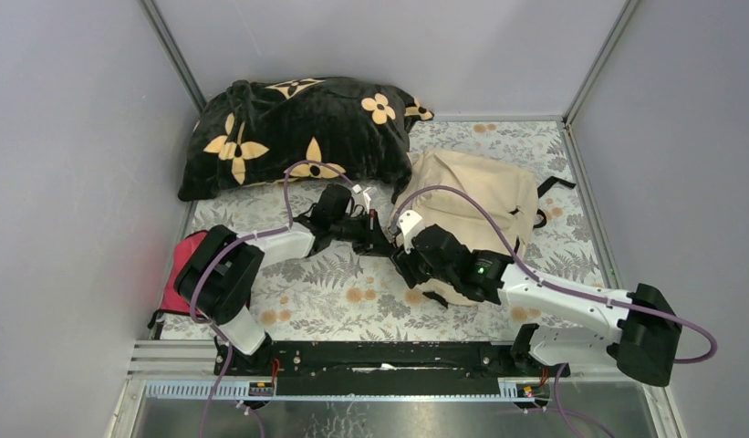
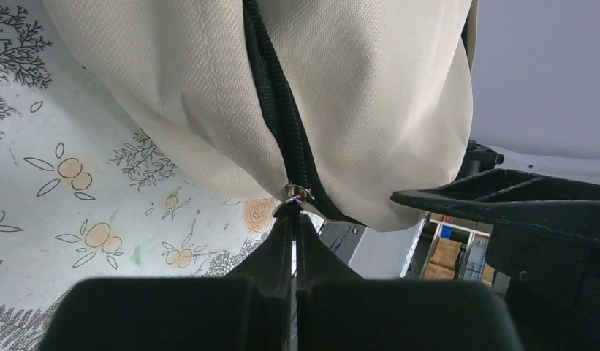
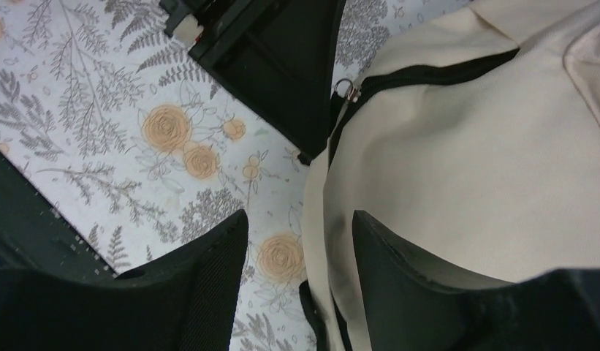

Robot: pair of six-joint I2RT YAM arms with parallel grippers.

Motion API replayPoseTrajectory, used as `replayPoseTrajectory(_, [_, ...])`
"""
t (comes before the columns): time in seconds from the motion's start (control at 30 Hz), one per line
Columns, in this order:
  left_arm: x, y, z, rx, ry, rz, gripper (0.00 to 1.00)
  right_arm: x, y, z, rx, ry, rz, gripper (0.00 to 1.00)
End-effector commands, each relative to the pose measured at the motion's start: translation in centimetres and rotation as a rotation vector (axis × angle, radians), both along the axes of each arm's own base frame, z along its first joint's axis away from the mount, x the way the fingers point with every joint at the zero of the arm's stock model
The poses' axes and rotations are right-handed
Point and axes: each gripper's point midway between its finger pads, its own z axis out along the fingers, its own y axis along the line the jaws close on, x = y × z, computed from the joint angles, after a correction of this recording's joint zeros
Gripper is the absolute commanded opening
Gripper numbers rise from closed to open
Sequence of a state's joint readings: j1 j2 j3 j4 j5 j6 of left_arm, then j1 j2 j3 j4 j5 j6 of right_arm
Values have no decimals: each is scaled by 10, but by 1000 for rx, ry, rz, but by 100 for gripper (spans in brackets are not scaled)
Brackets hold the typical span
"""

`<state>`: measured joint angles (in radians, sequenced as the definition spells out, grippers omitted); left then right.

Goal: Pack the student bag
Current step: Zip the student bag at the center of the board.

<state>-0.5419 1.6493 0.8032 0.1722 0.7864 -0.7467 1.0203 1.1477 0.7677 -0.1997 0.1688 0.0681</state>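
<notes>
The student bag (image 1: pixel 471 196) is a beige backpack with a black zipper, lying at the back right of the table. In the left wrist view the bag (image 2: pixel 370 95) fills the top, and my left gripper (image 2: pixel 293 216) is shut on the zipper pull (image 2: pixel 297 194) at the bag's lower edge. In the top view the left gripper (image 1: pixel 381 239) sits at the bag's near-left corner. My right gripper (image 3: pixel 300 234) is open and straddles the bag's (image 3: pixel 465 146) left edge, with one finger over the fabric and one over the table. The zipper's metal ring (image 3: pixel 344 89) shows beside the left gripper's fingers (image 3: pixel 282 66).
A large black flower-patterned pillow (image 1: pixel 297 132) lies at the back left. A small red-and-black pouch (image 1: pixel 183 274) lies at the table's left edge, by the left arm. Grey walls close in the table on three sides. The tablecloth (image 1: pixel 352 292) has a floral print.
</notes>
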Motion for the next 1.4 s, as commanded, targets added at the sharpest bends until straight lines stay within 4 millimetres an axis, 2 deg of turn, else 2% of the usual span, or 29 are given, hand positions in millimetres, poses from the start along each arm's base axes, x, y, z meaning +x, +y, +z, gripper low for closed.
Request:
replayPoseTrajectory(0.0, [3, -6, 17, -49, -71, -2, 0, 27, 20, 16, 36, -129, -15, 61])
replayPoseTrajectory(0.1, [5, -6, 22, -44, -85, -6, 0, 39, 23, 5, -26, -165, -20, 60])
replayPoseTrajectory(0.17, [9, -3, 25, -39, -99, -2, 0, 42, 19, -8, -78, -167, -22, 52])
replayPoseTrajectory(0.2, [13, -1, 27, -37, -105, 4, 0, 43, 16, -12, -98, -170, -27, 44])
replayPoseTrajectory(0.3, [27, 11, 38, -45, -121, 36, 0, 41, 10, -12, -122, -179, -19, 4])
replayPoseTrajectory(0.33, [31, 14, 43, -45, -130, 43, 0, 39, 7, -10, -125, -175, -15, 0])
replayPoseTrajectory(0.47, [47, 17, 61, -18, -176, 41, 0, 19, -7, 0, -98, -123, 3, 0])
replayPoseTrajectory(0.7, [72, 3, 70, 8, -144, 0, 0, -17, -22, 4, -26, 45, -19, 0])
replayPoseTrajectory(0.87, [87, 0, 66, 41, -147, -9, 0, -33, -28, 0, -12, 118, -23, 0])
replayPoseTrajectory(1.1, [125, 8, 39, 110, -143, 48, 0, -55, -24, 0, 20, 197, 32, 0])
replayPoseTrajectory(1.37, [165, 5, 43, 125, -208, 115, 0, -65, -25, 6, 31, 219, 64, 0])
